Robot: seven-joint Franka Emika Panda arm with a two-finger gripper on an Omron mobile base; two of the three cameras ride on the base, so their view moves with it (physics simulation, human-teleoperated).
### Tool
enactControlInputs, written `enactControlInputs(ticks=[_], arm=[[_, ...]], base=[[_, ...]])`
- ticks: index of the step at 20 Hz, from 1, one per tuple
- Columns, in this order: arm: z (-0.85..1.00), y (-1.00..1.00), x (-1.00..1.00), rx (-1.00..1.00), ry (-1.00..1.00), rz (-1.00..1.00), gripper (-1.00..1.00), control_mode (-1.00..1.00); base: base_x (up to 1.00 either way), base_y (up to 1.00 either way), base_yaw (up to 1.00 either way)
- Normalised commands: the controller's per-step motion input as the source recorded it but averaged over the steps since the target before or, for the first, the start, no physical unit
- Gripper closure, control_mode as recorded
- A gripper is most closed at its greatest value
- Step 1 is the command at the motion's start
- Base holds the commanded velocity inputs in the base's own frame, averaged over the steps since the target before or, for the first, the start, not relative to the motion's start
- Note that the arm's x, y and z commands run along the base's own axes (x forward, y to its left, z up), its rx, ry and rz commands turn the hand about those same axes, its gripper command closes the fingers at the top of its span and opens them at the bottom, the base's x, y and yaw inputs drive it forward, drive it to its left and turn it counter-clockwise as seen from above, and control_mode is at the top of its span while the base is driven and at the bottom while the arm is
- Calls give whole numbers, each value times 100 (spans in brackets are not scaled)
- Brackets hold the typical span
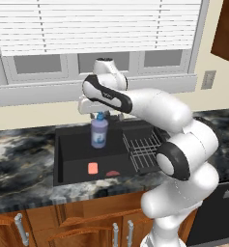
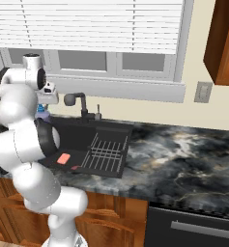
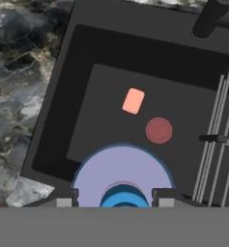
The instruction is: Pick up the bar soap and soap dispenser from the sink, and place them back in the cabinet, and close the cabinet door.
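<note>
jaws: closed around the pump top of the soap dispenser (image 1: pixel 99 131), one tip each side in the hand view; gripper (image 3: pixel 114 198) points straight down over the sink (image 1: pixel 67 140)
soap dispenser: hangs upright from the jaws, lifted clear above the sink floor in the left base view; blue-purple body, pale label; in the right base view just a bit of it (image 2: pixel 42 115) peeks out behind the arm; in the hand view its round top (image 3: pixel 121 173) is seen from above
bar soap: flat on the sink floor (image 1: pixel 93 168), salmon-pink, well apart from the dispenser; also seen at (image 3: pixel 133 101) and (image 2: pixel 63 158)
red piece: darker red, round from above (image 3: pixel 159 130), near the bar soap but not touching, between it and the wire rack (image 1: pixel 142 147)
wire rack: right part of the sink basin
faucet: black (image 2: pixel 77 102), at the back rim of the sink
desk: dark marbled top (image 2: pixel 183 154) around the sink
cabinet: reddish-brown, upper right corner (image 2: pixel 224 43); cannot tell door position from here
window: white blinds (image 1: pixel 96 24) above the sink
</note>
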Motion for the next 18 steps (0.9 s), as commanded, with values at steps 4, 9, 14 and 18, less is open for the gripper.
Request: enactControlInputs(ticks=[4, 9, 14, 18], arm=[[46, -31, -33, -5, -1, 0, 100, -100], [44, -30, -29, -5, 0, 0, 100, -100], [51, -30, -32, -2, 0, 0, 100, -100], [60, -25, -36, 0, 0, 0, 100, -100]], base=[[0, 0, 0], [0, 0, 0], [0, 0, 0], [0, 0, 0]])
